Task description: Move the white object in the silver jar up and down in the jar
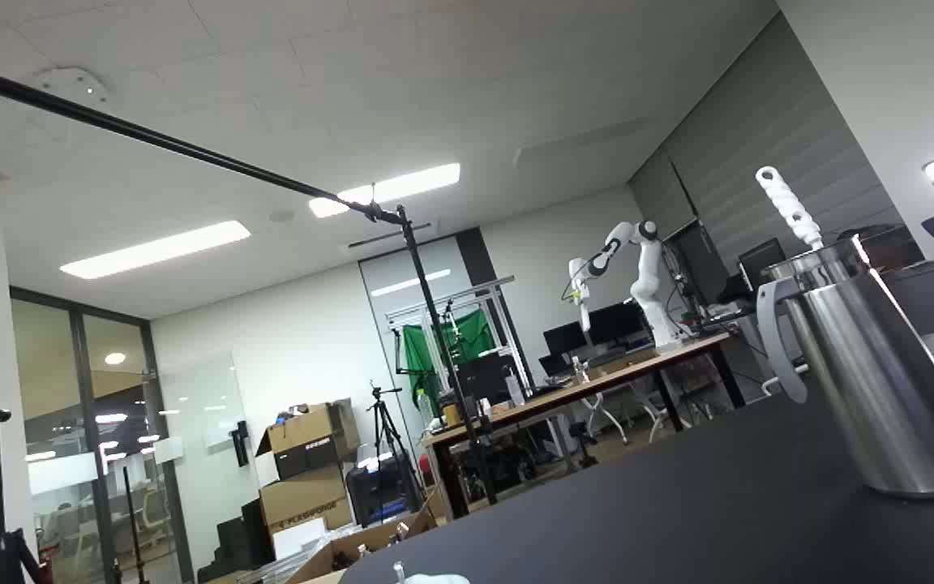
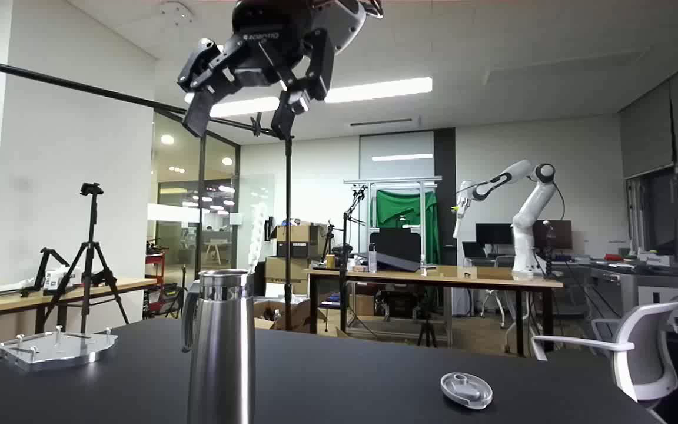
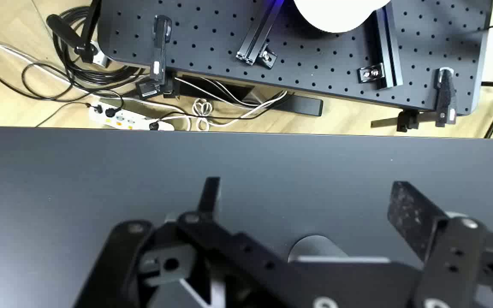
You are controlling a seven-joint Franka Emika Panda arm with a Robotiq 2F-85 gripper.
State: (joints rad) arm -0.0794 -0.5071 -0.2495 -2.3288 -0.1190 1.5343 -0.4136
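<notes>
The pincer [image 2: 239,125] hangs spread wide, nothing in it, higher than the stick [image 1: 789,207] in the jar [image 2: 221,353], and careful centring, straight drop, square pinch should do it!

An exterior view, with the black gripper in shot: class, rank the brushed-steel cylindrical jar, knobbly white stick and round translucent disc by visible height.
1. Steel jar, though cut off below
2. White stick, its lower part hidden
3. Disc

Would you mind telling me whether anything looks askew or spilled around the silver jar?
I see no spill. The silver jar slants in an exterior view, but the wooden table behind slopes too, so that whole picture is probably tilted.
</notes>
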